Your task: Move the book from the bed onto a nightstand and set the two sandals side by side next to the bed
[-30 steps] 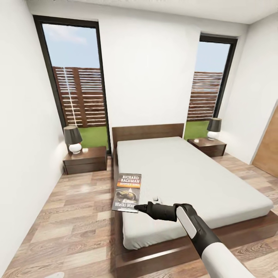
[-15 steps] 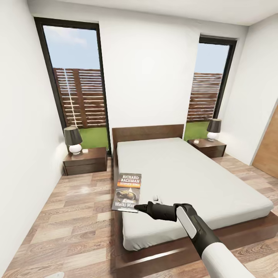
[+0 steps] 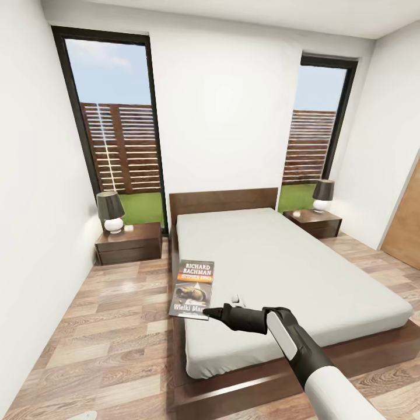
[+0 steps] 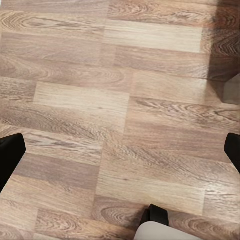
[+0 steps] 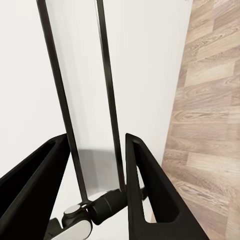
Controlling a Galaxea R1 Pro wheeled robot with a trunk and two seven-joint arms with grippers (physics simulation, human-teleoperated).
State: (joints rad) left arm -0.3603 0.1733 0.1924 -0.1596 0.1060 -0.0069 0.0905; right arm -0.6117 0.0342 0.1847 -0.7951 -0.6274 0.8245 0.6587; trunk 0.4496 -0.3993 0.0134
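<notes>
The book [image 3: 192, 289], dark-covered with "RICHARD BACHMAN" in white, hangs tilted over the left edge of the bed [image 3: 280, 268], half above the wood floor. My right gripper [image 3: 209, 314] is shut on its near right corner, reaching in from the right. In the right wrist view the black fingers [image 5: 150, 185] stand well apart around the thick dark-edged book seen edge-on. My left gripper [image 4: 120, 150] is open above bare floor planks. One nightstand [image 3: 128, 240] stands left of the headboard, the other nightstand [image 3: 313, 221] right of it. The sandals are out of view.
Each nightstand carries a black-shaded lamp [image 3: 109, 211], which leaves bare top beside it. A wide strip of plank floor [image 3: 105, 326] runs between the bed and the left white wall. Tall dark-framed windows flank the headboard. A wooden door [image 3: 405, 221] is at the right.
The head view has shifted very slightly. The book and my right gripper stay almost in place, the book a touch higher.
</notes>
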